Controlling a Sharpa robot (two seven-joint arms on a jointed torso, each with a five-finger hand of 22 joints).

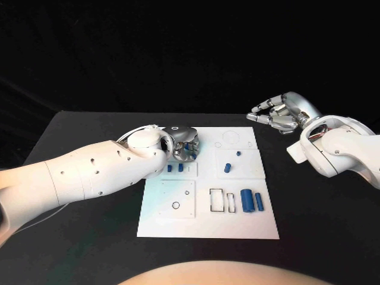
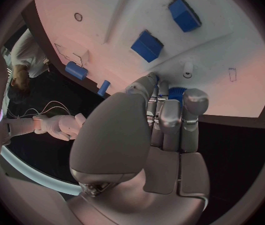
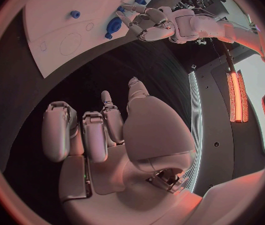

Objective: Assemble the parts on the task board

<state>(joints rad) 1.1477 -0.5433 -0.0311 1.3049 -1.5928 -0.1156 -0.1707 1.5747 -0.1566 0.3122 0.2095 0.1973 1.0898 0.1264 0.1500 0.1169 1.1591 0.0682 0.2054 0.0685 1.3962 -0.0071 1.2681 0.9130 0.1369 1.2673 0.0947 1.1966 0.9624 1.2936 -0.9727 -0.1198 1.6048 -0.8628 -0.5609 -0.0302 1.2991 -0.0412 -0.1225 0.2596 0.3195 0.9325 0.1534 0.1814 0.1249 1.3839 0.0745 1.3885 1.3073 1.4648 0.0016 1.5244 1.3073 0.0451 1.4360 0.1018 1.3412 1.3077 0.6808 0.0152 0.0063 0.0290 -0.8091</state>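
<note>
Surface: black table [image 1: 87, 127] against a dark background, with the white task board [image 1: 209, 222] laid at its middle

Task board: raised square panels are seen on its upper half; outlined slots and small rings are marked on its lower half

Left hand [image 1: 183, 145]: positioned over the board's upper-left panel, fingers curled downward close together; in the left wrist view the fingers [image 2: 170, 117] are bunched over a blue part [image 2: 177, 92] at the board's edge, but whether that part is gripped cannot be told

Right hand [image 1: 280, 113]: held above the bare table just off the board's upper-right corner, apart from it; its fingers [image 3: 92, 132] are curled inward with nothing between them

Blue parts: two cylinders [image 1: 252, 202] are laid side by side at the board's lower right, beside a black-outlined slot; one small piece [image 1: 228, 167] is set on the right middle panel, with a smaller one just above it; a pair [image 1: 176, 168] is seen just below the left hand
</note>
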